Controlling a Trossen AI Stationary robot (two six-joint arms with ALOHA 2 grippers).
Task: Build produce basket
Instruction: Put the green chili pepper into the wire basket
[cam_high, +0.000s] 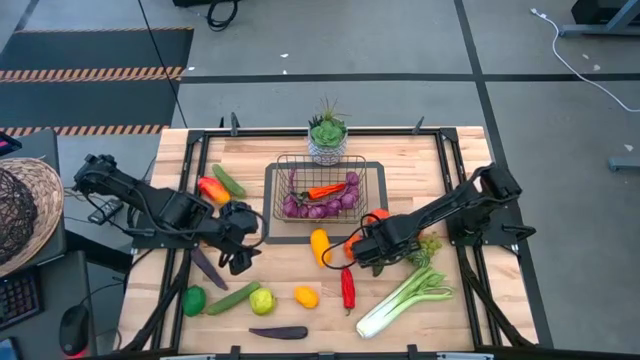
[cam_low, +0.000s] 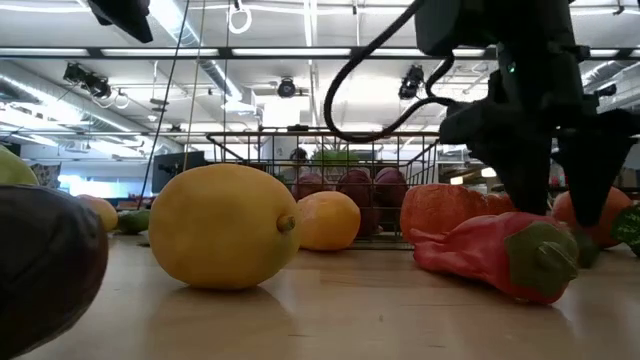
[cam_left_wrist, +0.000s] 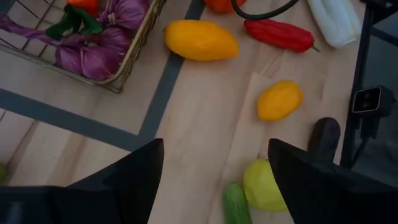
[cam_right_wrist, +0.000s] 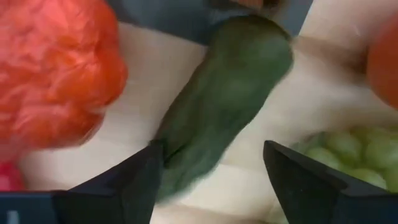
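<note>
The right tool (cam_high: 357, 250) hangs low over the table (cam_high: 470, 310) just in front of the basket (cam_high: 325, 190), its two fingers spread with a dark green vegetable (cam_right_wrist: 224, 93) lying between and just ahead of them, not yet pinched; it looks like a descent made to straddle that piece so the fingers can close across its narrow width. Crowding the tool are an orange-red knobbly piece (cam_right_wrist: 53, 74) on one side and green grapes (cam_right_wrist: 348, 149) on the other, which likely explains the steep, tight approach. The basket sits just beyond the tool, already holding purple onions (cam_high: 325, 205) and a carrot (cam_high: 327, 190), so the carry should be short. A yellow fruit (cam_high: 319, 245) and a red chili (cam_high: 348, 288) lie just beside the tool, and the leek (cam_high: 405, 300) lies near it on its outer side. The left tool (cam_high: 240, 255) waits with fingers apart and empty, held above the table well apart from the right tool; a lime-green fruit (cam_left_wrist: 264, 183), a cucumber (cam_left_wrist: 236, 205) and a small orange fruit (cam_left_wrist: 280, 99) lie ahead of it, ready to be picked.
</note>
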